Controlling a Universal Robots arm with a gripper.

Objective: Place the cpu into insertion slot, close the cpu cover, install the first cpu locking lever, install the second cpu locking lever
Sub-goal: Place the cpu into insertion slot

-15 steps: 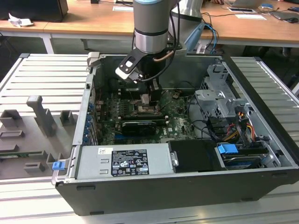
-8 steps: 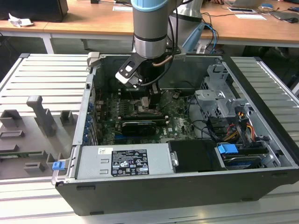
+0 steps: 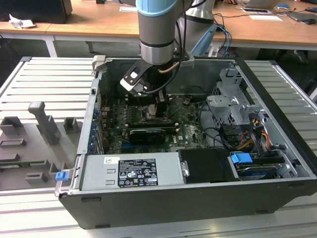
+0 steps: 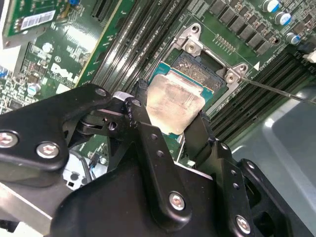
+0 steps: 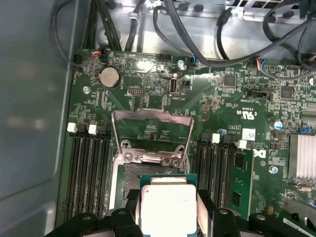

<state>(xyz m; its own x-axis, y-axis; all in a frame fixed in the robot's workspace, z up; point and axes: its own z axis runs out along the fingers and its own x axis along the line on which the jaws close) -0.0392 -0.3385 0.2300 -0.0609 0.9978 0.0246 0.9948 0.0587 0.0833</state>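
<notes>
My gripper (image 4: 170, 112) is shut on the cpu (image 4: 174, 104), a flat silver square pinched by its edges between two black fingers (image 4: 143, 129). The chip hangs level and close over the insertion slot (image 4: 198, 68), whose dark centre shows beyond it; I cannot tell if it touches. In the first wrist view the cpu (image 5: 168, 205) sits between the fingers (image 5: 129, 197), with the slot (image 5: 129, 174) partly covered. The cpu cover (image 5: 150, 114) stands swung open behind the slot. A thin lever rod (image 4: 276, 89) sticks out beside the socket. In the exterior view the gripper (image 3: 156, 105) reaches down into the open case.
Black memory slots (image 5: 89, 163) flank the socket on both sides, with a green module (image 5: 242, 182) in one. Cables (image 5: 232, 29) hang across the far case wall. A power supply (image 3: 131, 171) and drive cage (image 3: 233, 106) crowd the case. A grey fixture tray (image 3: 34, 144) lies at the exterior view's left.
</notes>
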